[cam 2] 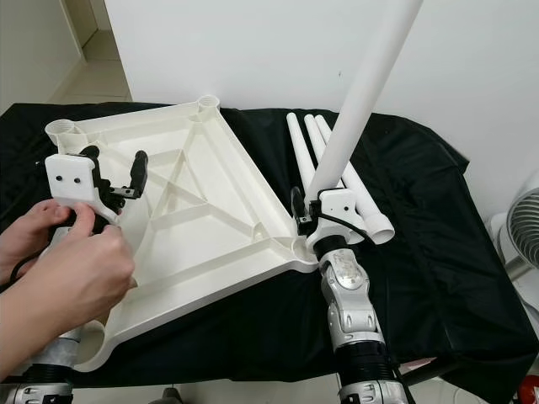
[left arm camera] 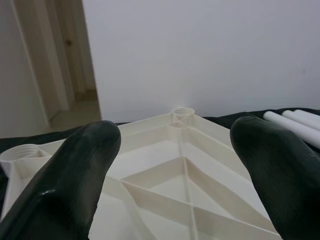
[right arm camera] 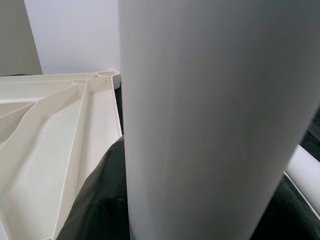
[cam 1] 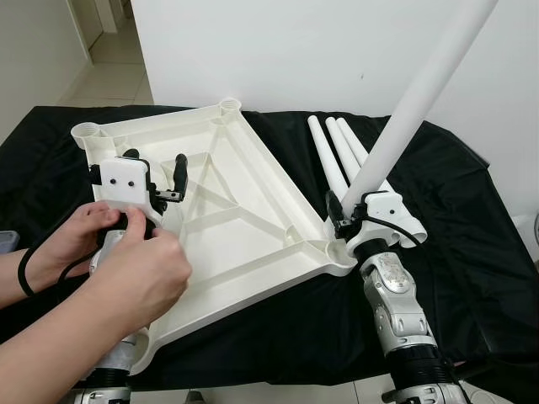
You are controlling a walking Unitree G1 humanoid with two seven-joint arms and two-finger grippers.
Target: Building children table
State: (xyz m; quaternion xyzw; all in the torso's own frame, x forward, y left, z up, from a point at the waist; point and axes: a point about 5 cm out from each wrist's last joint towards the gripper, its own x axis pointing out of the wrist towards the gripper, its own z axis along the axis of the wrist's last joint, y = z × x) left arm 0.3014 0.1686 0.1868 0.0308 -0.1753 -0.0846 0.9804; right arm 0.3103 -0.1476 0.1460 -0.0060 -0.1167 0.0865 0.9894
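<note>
The white plastic tabletop (cam 1: 244, 210) lies upside down on a black cloth, ribs up, with a round leg socket (cam 1: 229, 106) at each corner. My right gripper (cam 1: 349, 210) is shut on a long white table leg (cam 1: 413, 101). The leg stands tilted up to the right beside the near right corner socket (cam 1: 341, 257); its lower end is hidden by the gripper. My left gripper (cam 1: 156, 160) hovers open over the tabletop's left side, its fingers (left arm camera: 75, 175) holding nothing. A person's hands (cam 1: 135, 269) grasp my left wrist.
Three spare white legs (cam 1: 337, 151) lie side by side on the black cloth (cam 1: 455, 252) behind my right gripper. A white wall (cam 1: 303, 50) rises behind the cloth, with a doorway (cam 1: 101, 50) at the far left. A white fan (cam 2: 522, 227) stands to the right.
</note>
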